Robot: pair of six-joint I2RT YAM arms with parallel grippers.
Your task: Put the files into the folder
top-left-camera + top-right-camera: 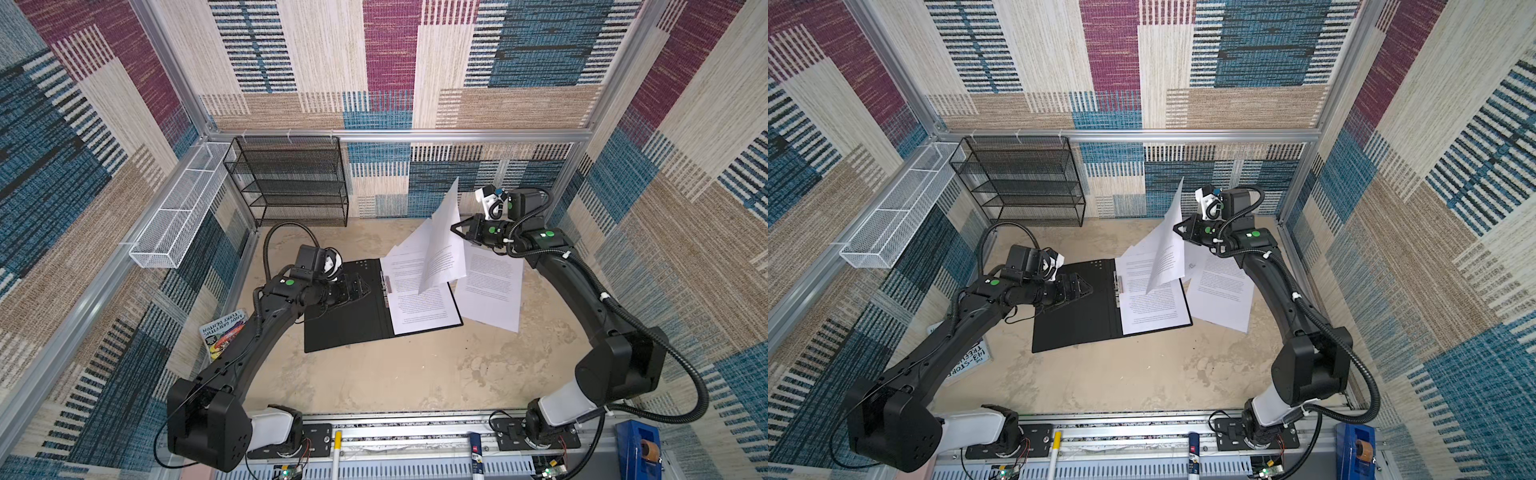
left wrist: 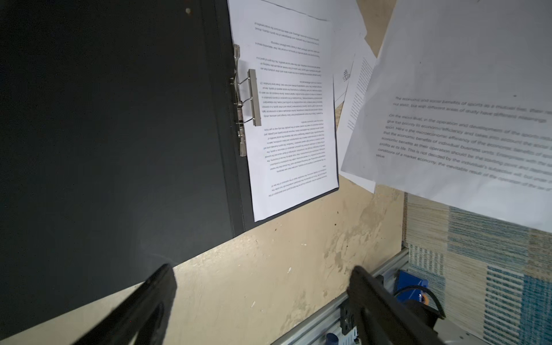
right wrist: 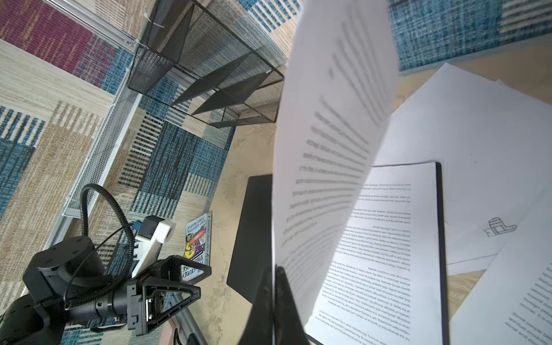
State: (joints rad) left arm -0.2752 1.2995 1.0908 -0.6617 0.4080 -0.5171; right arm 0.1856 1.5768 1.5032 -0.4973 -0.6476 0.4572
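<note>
The folder (image 1: 349,328) (image 1: 1075,328) lies open on the table, black inside up, with a metal clip (image 2: 248,98) at its spine. One printed sheet of the files (image 1: 424,309) (image 2: 292,119) rests on the folder's right half. Further sheets (image 1: 490,291) lie spread on the table just right of it. My right gripper (image 1: 455,227) (image 3: 276,268) is shut on the edge of another sheet (image 1: 440,249) (image 3: 328,134), which hangs upright above the folder's right half. My left gripper (image 1: 361,289) (image 2: 263,270) hovers open over the folder's left half, holding nothing.
A black mesh shelf (image 1: 291,183) stands at the back left, with a white mesh basket (image 1: 178,208) along the left wall. A colourful paperback (image 1: 222,332) lies under the left arm. A blue tape dispenser (image 1: 638,449) sits at the front right by the rail.
</note>
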